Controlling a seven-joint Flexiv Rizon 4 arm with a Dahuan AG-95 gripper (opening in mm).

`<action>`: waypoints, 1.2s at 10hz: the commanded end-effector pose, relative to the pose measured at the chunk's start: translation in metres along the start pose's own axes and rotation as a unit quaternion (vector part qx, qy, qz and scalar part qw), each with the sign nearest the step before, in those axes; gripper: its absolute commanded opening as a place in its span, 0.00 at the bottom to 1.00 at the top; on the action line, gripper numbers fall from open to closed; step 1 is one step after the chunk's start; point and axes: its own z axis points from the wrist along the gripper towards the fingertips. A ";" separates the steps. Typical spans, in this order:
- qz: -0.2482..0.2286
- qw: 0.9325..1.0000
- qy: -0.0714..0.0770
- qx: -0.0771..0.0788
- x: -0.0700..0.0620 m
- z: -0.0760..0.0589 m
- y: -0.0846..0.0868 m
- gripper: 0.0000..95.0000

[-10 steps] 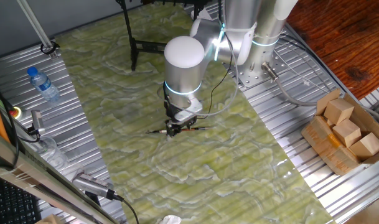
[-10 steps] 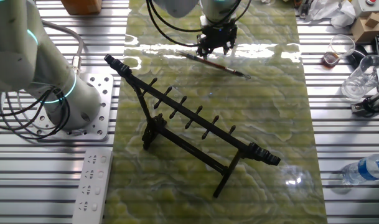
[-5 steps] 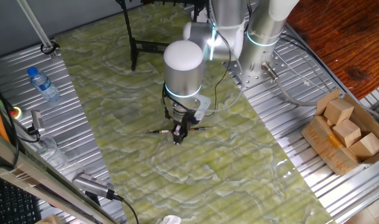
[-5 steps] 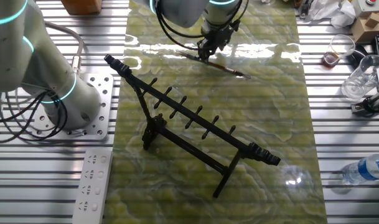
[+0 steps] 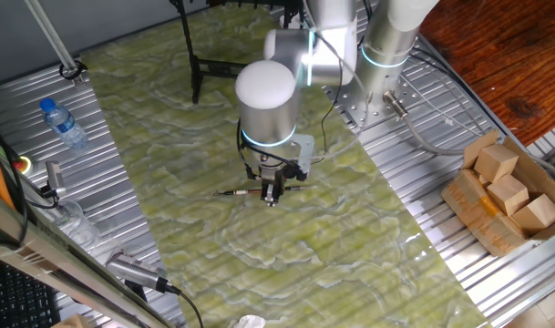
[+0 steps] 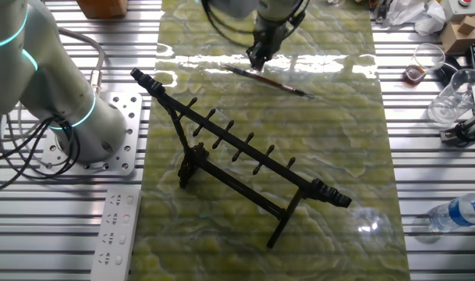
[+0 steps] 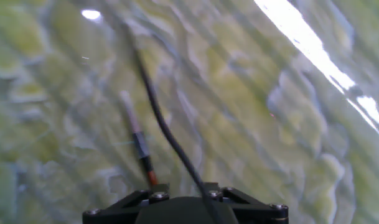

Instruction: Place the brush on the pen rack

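The thin reddish-brown wooden brush (image 6: 269,80) lies flat on the green marbled bench (image 6: 331,156), toward 12 o'clock in the other fixed view. The gripper (image 6: 257,61) is down over its middle; whether its jaws clasp the handle I cannot tell. The black thin-barred metal pen rack (image 6: 245,156) stands well apart, toward 6 o'clock of the brush.

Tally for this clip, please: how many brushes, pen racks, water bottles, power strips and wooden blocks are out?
Brush: 1
Pen rack: 1
Water bottle: 1
Power strip: 1
Wooden blocks: 3
Total: 7
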 end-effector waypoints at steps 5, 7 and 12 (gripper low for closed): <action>0.181 0.981 0.018 -0.066 -0.001 -0.003 0.005 0.40; 0.195 0.979 0.022 -0.059 -0.002 -0.005 0.010 0.40; 0.191 0.980 0.043 -0.021 -0.006 -0.007 0.018 0.40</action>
